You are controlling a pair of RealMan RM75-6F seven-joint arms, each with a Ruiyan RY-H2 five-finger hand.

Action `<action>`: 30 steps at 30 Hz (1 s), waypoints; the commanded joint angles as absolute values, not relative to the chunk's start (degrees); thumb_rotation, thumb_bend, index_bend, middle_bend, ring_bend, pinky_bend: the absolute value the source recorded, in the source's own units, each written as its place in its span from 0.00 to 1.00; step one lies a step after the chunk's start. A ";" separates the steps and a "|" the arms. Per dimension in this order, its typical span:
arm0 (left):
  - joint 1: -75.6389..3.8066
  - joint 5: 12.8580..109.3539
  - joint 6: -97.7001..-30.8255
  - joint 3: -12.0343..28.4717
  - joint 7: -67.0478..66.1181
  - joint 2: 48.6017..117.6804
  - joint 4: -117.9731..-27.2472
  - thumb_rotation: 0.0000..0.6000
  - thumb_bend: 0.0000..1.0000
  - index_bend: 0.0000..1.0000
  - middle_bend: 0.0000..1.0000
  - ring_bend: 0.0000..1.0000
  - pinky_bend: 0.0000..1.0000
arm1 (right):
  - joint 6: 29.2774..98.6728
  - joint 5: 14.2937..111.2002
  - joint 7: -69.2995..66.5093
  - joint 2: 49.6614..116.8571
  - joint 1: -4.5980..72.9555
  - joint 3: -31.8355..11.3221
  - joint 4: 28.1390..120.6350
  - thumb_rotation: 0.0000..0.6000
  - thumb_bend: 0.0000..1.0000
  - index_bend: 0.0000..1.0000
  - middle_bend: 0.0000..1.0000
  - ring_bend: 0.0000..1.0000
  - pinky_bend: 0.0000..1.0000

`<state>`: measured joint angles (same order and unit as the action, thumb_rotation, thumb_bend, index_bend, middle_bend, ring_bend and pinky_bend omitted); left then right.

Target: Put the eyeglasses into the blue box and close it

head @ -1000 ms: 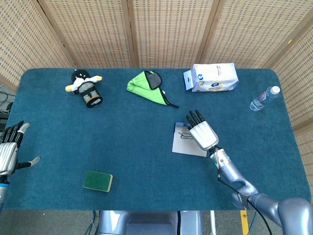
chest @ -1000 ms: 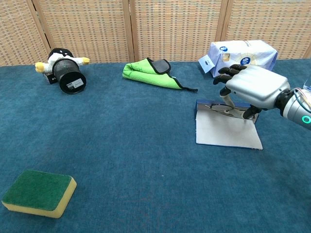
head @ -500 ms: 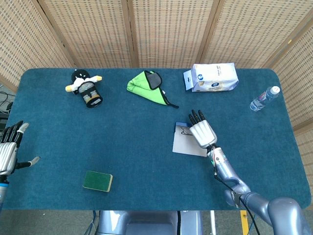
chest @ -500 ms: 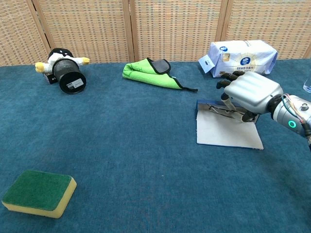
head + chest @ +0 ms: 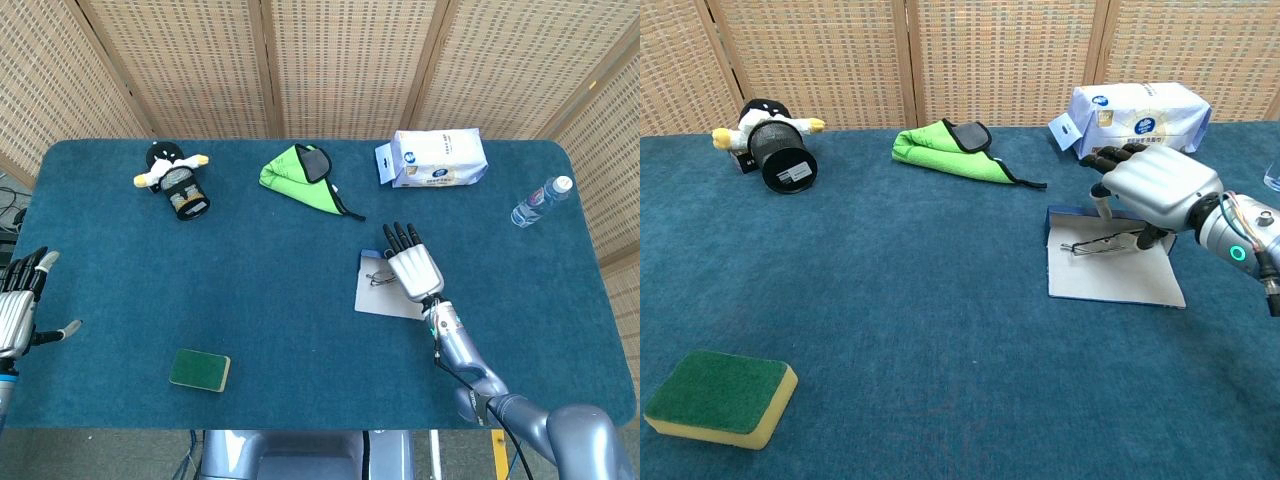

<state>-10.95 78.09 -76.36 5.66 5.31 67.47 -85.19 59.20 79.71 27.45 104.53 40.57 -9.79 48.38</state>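
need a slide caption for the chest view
Right hand hovering over eyeglasses lying on the open blue box, with a green sponge in the foreground.

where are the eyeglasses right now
In the chest view the eyeglasses lie on the open blue box at right of centre on the table, just under the right robot hand, in front of the white packet.
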 commanded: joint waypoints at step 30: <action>-10.87 78.62 -76.50 5.49 5.94 67.08 -85.57 1.00 0.00 0.00 0.00 0.00 0.00 | 69.27 83.95 25.68 91.50 34.27 -6.16 74.30 1.00 0.24 0.23 0.00 0.00 0.08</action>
